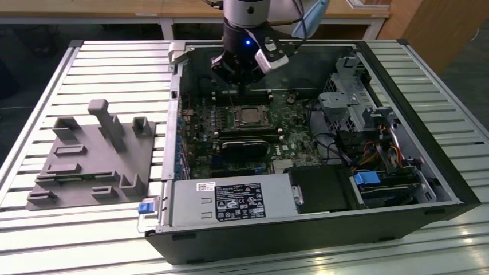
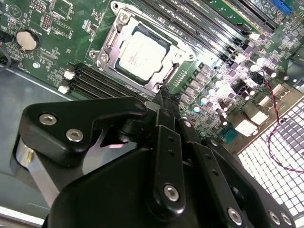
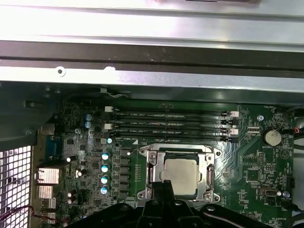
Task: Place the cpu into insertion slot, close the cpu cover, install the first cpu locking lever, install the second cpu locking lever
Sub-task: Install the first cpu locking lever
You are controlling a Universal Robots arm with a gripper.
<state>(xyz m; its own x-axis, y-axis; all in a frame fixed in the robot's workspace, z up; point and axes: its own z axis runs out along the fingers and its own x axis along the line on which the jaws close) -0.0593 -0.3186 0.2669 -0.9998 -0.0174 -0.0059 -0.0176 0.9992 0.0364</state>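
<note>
Seated in the insertion slot [image 3: 212,192]: the cpu [image 3: 181,172], flat, pale metal top facing up; lying down over the insertion slot, the cpu cover [image 3: 180,154], its square window framing the chip's top. Just beside one edge of the insertion slot, clear of the chip: the gripper [image 2: 164,96], black fingers [image 2: 166,116] pressed together with no gap, clasping nothing; touching the slot's rim or not, impossible to tell. On the side of the insertion slot away from the gripper, in the first wrist view: long black memory slots [image 3: 171,126], close alongside; a round coin battery [image 3: 272,137] near one corner; a row of blue-topped capacitors [image 3: 105,167] flanking the opposite side. Around the insertion slot in the exterior view: green motherboard [image 1: 294,140] inside an open computer case [image 1: 428,172]; well apart from the insertion slot, towards the exterior view's left, a grey fixture block [image 1: 91,154] on the slatted table [image 1: 46,240].
</note>
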